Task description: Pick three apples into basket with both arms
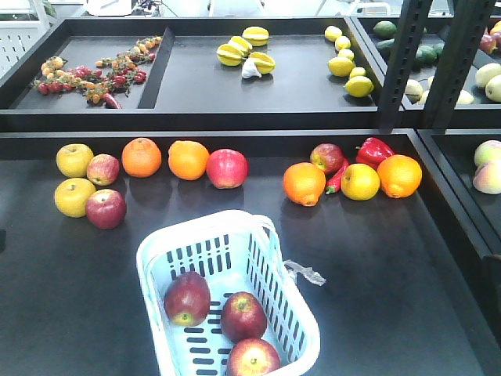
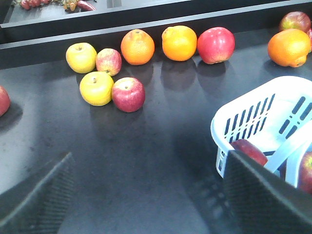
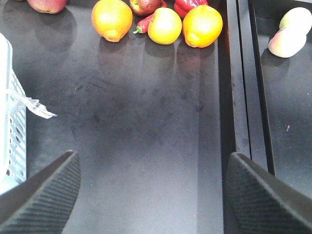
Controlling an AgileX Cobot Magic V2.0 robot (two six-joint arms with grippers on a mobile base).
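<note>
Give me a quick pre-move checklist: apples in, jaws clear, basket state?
1. Three apples in the basket: ok. Dark red ones at.
2. Left gripper empty, jaws apart: ok.
3. Right gripper empty, jaws apart: ok.
4. Basket upright on the table: ok.
5. Clear film trailing off the basket's right side, lying apart from the right gripper: ok.
6. Arm bodies clear of the basket: cannot tell, neither shows in the front view.
</note>
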